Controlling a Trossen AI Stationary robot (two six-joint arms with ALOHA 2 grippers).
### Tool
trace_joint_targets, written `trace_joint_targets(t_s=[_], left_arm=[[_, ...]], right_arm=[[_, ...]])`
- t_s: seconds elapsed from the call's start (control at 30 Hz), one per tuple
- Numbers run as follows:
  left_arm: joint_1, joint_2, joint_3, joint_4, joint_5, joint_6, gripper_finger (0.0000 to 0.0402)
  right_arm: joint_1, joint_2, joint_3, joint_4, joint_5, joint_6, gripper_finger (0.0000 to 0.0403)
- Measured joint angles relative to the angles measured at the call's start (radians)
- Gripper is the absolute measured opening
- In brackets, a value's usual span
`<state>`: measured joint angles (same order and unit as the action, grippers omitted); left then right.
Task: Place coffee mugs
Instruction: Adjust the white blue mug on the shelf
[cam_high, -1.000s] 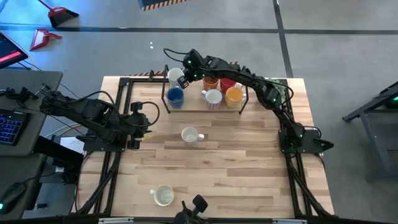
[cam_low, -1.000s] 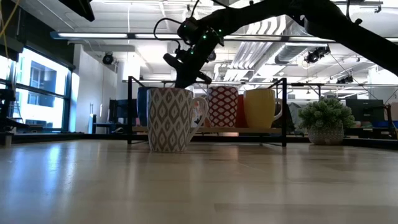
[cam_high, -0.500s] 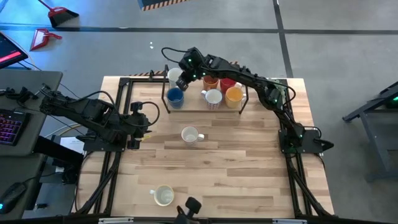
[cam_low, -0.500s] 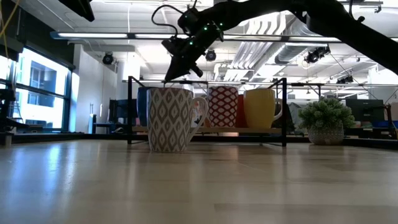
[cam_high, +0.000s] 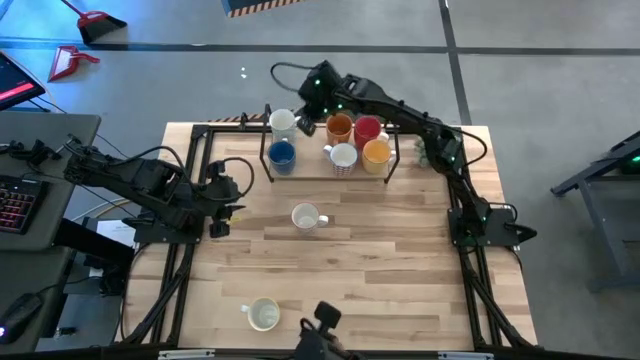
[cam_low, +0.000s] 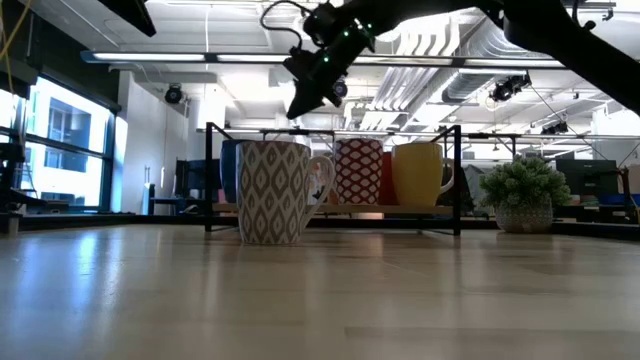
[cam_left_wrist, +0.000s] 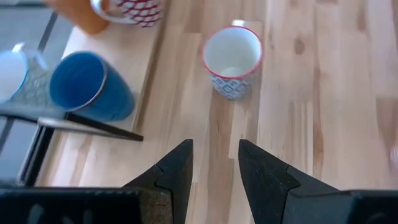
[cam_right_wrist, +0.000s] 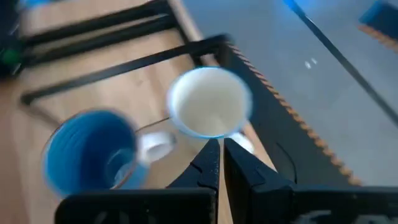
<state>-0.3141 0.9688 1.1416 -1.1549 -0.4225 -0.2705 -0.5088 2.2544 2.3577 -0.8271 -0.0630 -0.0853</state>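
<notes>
right end effector (cam_high: 308, 124) risen off white mug (cam_high: 282, 122) | closed, empty

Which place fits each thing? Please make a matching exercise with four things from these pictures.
Things:
1. blue mug
2. patterned mug
3. right gripper
4. cream mug

Places:
a. near the table's front edge
b. raised above the rack, beside the white mug
c. on the rack's left part
d. alone at mid-table

Pairs: 1-c, 2-d, 3-b, 4-a
</notes>
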Motion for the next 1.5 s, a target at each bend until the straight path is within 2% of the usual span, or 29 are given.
trace_joint_targets(t_s=[0.17,0.33,0.5,0.67,0.8,1.03,1.23,1.33,1.5], left_arm=[[0.000,0.000,0.000,0.001,-0.059,-0.171,0.0120],[0.000,0.008,0.000,0.001,-0.115,-0.288,0.0120],[0.000,0.036,0.000,0.003,-0.136,-0.302,0.0120],[0.000,0.072,0.001,0.006,-0.139,-0.277,0.0120],[0.000,0.084,0.001,0.007,-0.137,-0.258,0.0120],[0.000,0.084,0.001,0.007,-0.142,-0.206,0.0120],[0.021,0.084,0.001,0.009,-0.175,-0.165,0.0120],[0.026,0.084,0.001,0.009,-0.178,-0.169,0.0120],[0.026,0.084,0.001,0.009,-0.182,-0.127,0.0120]], right_arm=[[-0.030,-0.001,-0.002,0.081,-0.016,0.174,0.0000],[-0.022,0.007,-0.002,0.089,-0.024,0.157,0.0000],[-0.022,0.009,-0.003,0.150,-0.019,0.123,0.0012],[-0.021,0.029,-0.002,0.354,-0.042,0.186,0.0059],[-0.028,0.035,-0.002,0.417,-0.060,0.212,0.0090],[-0.038,0.037,-0.003,0.232,-0.112,0.191,0.0106],[-0.004,-0.029,-0.003,0.326,-0.196,0.158,0.0106],[0.017,-0.115,0.000,0.262,-0.133,0.082,0.0106],[0.044,-0.238,-0.003,-0.031,-0.072,-0.041,0.0105]])
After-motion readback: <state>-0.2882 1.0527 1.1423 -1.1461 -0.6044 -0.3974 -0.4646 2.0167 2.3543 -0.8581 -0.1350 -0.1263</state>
